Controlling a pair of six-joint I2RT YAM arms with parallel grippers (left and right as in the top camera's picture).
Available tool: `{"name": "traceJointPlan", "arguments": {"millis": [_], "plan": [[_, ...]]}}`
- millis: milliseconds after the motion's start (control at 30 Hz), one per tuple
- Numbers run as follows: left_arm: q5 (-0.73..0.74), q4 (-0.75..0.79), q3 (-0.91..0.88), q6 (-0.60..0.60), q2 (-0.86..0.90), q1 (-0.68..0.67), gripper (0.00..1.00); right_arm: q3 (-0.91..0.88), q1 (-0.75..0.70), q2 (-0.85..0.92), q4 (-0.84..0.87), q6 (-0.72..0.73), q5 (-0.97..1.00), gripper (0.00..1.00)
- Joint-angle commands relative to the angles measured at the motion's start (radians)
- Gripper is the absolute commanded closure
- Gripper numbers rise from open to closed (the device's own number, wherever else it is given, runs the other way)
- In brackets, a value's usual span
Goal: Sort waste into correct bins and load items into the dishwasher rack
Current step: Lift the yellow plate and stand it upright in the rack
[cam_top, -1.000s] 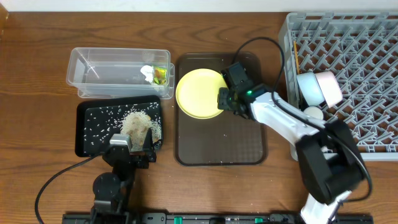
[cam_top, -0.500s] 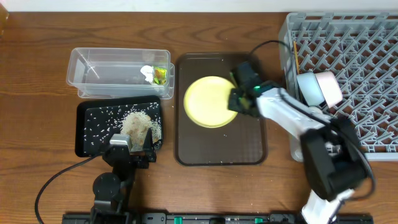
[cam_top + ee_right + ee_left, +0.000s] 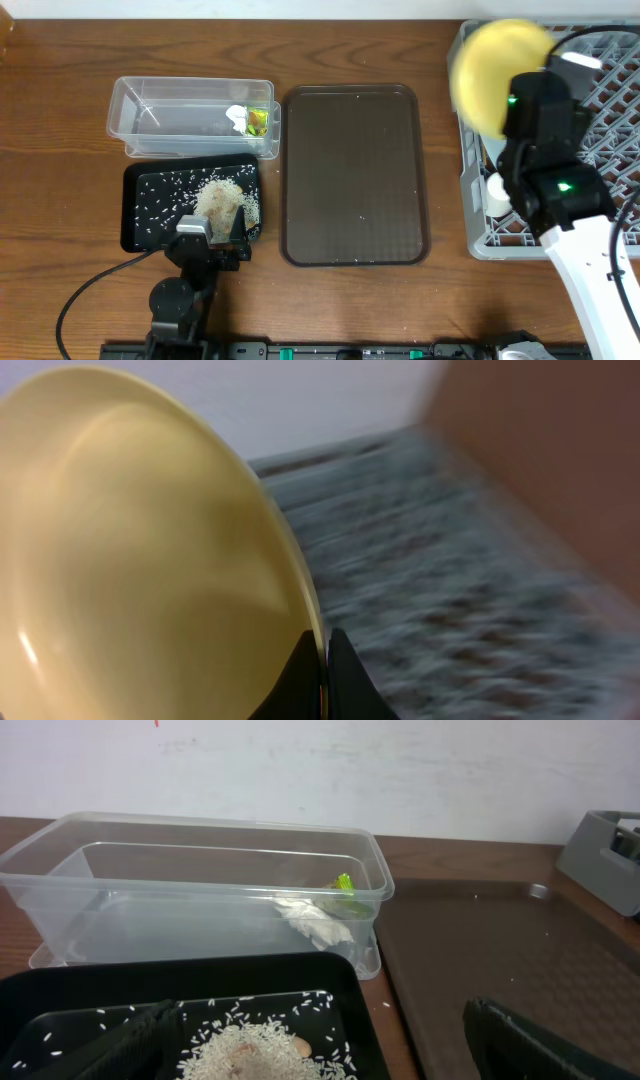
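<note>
I am on the loading step. My right gripper [image 3: 322, 660] is pinched on the rim of the pale-yellow plate [image 3: 497, 72], which hangs on edge in the air over the left side of the grey dishwasher rack [image 3: 610, 90]. My left gripper [image 3: 212, 240] sits with its jaws apart at the black tray [image 3: 140, 215]. Next, I judge, the plate must go down upright between the pegs before I let go.

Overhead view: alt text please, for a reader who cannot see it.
The right gripper holds the pale-yellow plate raised over the left edge of the grey dishwasher rack. The brown serving tray lies at centre; at left, a clear tub holds a wrapper and white scrap, and a black tray holds rice.
</note>
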Motion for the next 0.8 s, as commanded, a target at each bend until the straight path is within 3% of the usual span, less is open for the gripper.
{"name": "traceJointPlan", "arguments": {"millis": [0, 400, 600, 767], "plan": [[0.010, -0.007, -0.029, 0.013, -0.008, 0.006, 0.08, 0.001, -0.060, 0.026, 0.005, -0.158, 0.301, 0.99], [0.010, -0.007, -0.029, 0.013, -0.008, 0.006, 0.09, 0.001, -0.272, 0.259, 0.155, -0.396, 0.374, 0.99], [0.010, -0.007, -0.029, 0.013, -0.008, 0.006, 0.09, 0.001, -0.288, 0.377, 0.306, -0.625, 0.372, 0.99], [0.010, -0.007, -0.029, 0.013, -0.008, 0.006, 0.09, 0.001, -0.233, 0.408, 0.314, -0.678, 0.294, 0.99]]}}
